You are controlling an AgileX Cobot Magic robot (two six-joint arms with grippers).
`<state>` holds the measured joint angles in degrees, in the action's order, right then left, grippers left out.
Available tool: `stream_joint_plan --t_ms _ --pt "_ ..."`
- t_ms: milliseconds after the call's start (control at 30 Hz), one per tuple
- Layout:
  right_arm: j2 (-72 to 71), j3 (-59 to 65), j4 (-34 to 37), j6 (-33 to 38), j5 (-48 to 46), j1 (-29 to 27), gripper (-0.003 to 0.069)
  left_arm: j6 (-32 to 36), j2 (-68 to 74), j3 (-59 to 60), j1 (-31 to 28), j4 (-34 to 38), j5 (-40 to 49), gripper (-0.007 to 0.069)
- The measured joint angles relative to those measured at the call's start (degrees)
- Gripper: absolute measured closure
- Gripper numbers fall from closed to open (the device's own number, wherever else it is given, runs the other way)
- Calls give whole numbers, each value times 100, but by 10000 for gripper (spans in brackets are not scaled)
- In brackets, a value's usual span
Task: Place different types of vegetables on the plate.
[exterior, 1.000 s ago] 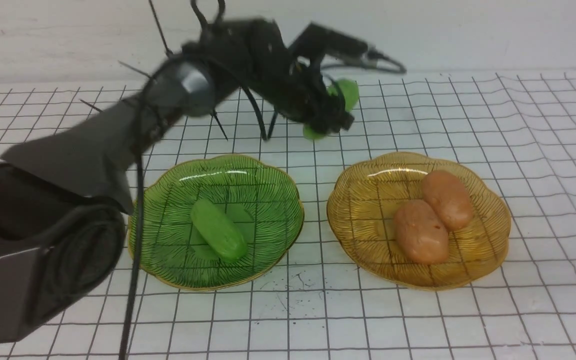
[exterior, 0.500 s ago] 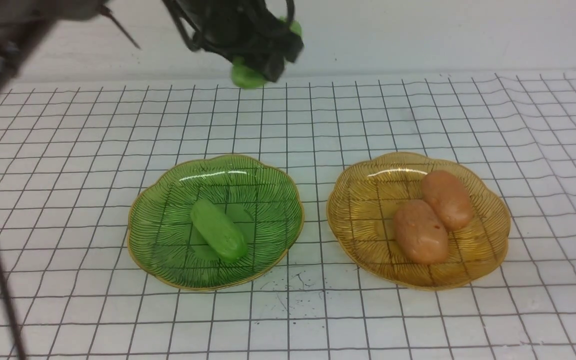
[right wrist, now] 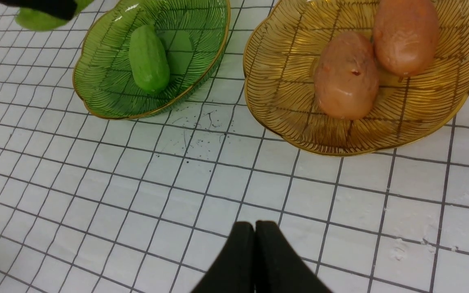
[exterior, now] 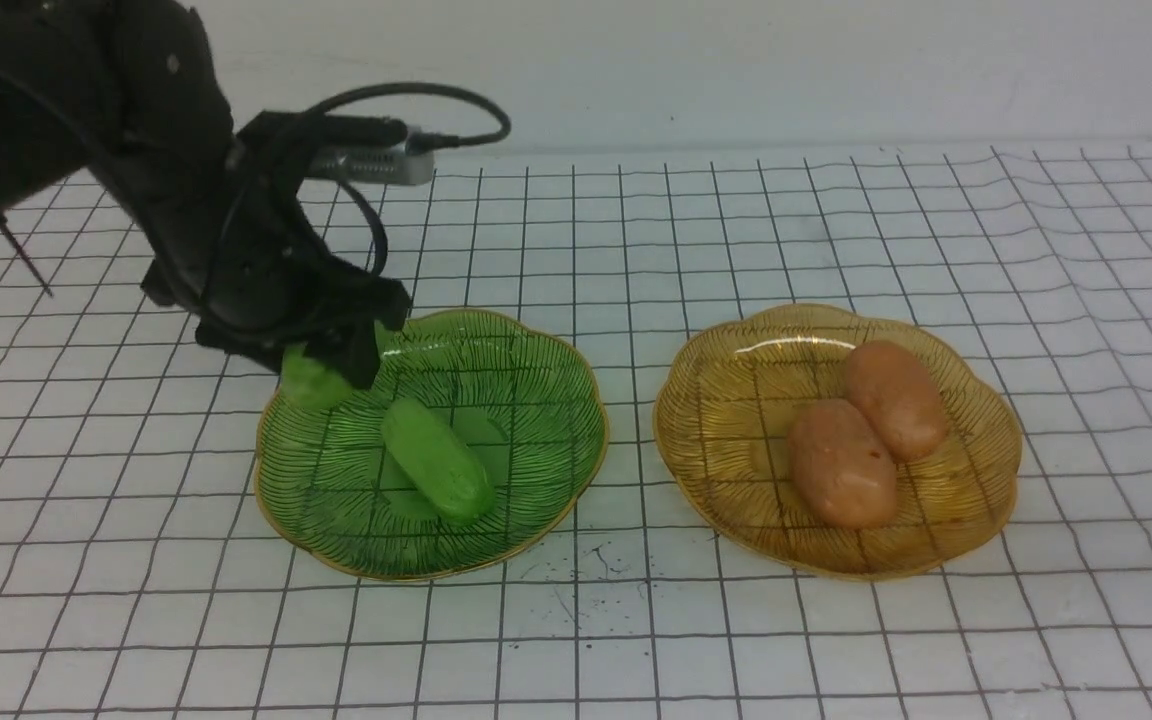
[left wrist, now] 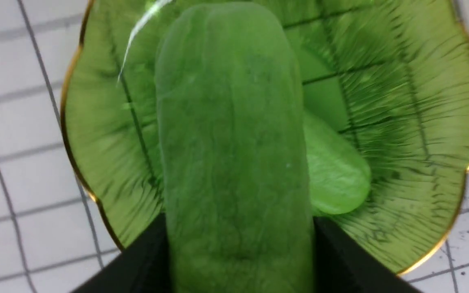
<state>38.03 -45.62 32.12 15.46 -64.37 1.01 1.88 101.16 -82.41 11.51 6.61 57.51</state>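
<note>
Gripping a cucumber [exterior: 310,382], left end effector [exterior: 334,358] overhangs green plate [exterior: 591,430] rim.

A second ago our left gripper [exterior: 331,355] hung over the far middle of the table [exterior: 836,200]. Half a second ago we had it lifted to the top of the front view, and now we have it down at the far left rim of the green plate [exterior: 536,400]. The cucumber [exterior: 308,382] it clamps came along. Our arm [exterior: 136,150] has left the near left corner.

Bright, even light; soft focus; faint glare on dish rims.
</note>
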Motion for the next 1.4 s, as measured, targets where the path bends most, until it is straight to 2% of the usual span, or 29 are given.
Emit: stream_joint_plan --t_ms 467,533,667,767,867,900,967,1033,1067,1100,1133,1167,1233,1267,1300,1400 --pt "0 0 -5 350 70 0 673 -237 690 279 -14 127 -221 262" --pt "0 0 -11 413 70 0 673 -297 763 279 -14 127 -221 231" --pt "0 0 -11 452 3 0 673 -399 788 272 -14 97 -191 100" --pt "-2 0 -11 458 -27 0 673 -419 795 192 -14 16 -26 61" --pt "-29 0 -11 486 -40 0 673 -419 795 52 -14 -178 319 66" --pt "-141 13 -37 521 28 0 673 -419 795 -100 -14 -363 652 109" --pt "-283 48 -66 555 190 0 673 -409 795 -181 -14 -438 793 141" --pt "-787 193 -299 575 915 0 673 -262 740 -287 -14 -620 1080 295" --pt "-1048 284 -409 561 1299 0 673 -188 667 -292 -14 -661 1137 401" --pt "-1159 305 -433 552 1379 0 673 -188 634 -292 -14 -661 1142 417" --pt "-1551 512 -583 431 2101 0 673 -56 467 -292 -14 -661 1169 541" --pt "-1663 541 -602 409 2199 0 673 -49 443 -292 -14 -661 1169 541" --pt "-2299 1003 -720 122 3448 0 673 19 117 -297 -14 -661 1174 611" --pt "-2347 1003 -721 104 3448 0 673 26 86 -297 -14 -661 1174 613" --pt "-2770 1461 -737 -84 4379 0 673 37 -235 -297 -14 -661 1193 627" --pt "-3230 2147 -737 -207 5528 0 673 37 -967 -297 -14 -502 1282 632"
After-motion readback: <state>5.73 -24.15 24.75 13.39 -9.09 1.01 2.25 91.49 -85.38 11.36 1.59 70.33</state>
